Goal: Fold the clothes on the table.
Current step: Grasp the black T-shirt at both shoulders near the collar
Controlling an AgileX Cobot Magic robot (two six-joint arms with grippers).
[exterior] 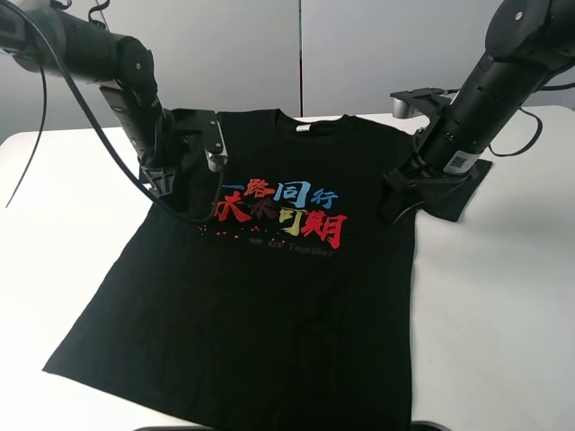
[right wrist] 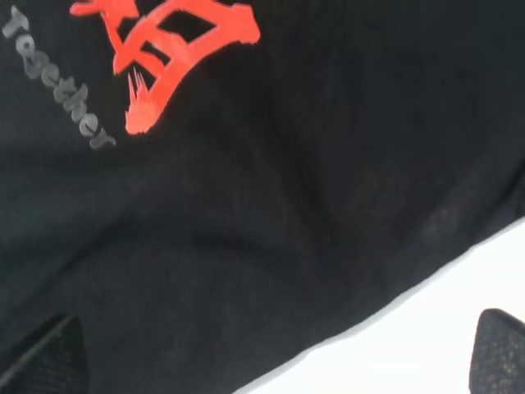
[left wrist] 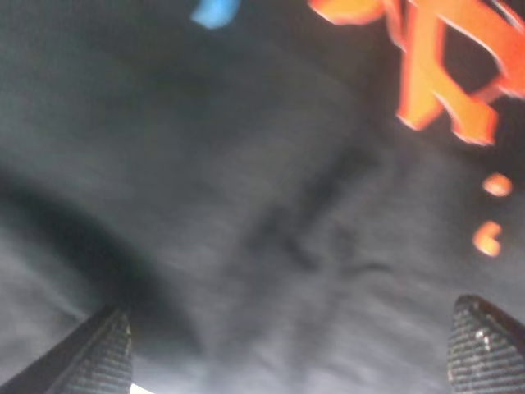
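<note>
- Black T-shirt (exterior: 269,314) lies flat, chest up, on white tabletop (exterior: 503,314). Collar (exterior: 287,118) at 12 o'clock, hem (exterior: 117,395) toward 6.
- Chest print (exterior: 283,211) in red, blue & yellow chars, w/ small grey "Together" line (right wrist: 57,90) just under it.
- One sleeve (exterior: 467,193) at 3 o'clock lies spread on tabletop, partly under right arm (exterior: 485,99). Opposite sleeve is hidden behind left arm (exterior: 99,54).
- left hand (left wrist: 287,357): approx 9 o'clock of print, low over the shirt. Jaws wide apart, nothing gripped; only softly creased cloth betw them. Can't tell if tips touch the cloth.
- right hand (right wrist: 271,359): approx 3 o'clock of print, at shirt's side edge. Jaws spread wide, holding nothing. One finger (right wrist: 41,361) is over black cloth, the other over bare tabletop, w/ the shirt edge running betw them.
- Grey wall panels (exterior: 359,45) behind tabletop at 12 o'clock.
</note>
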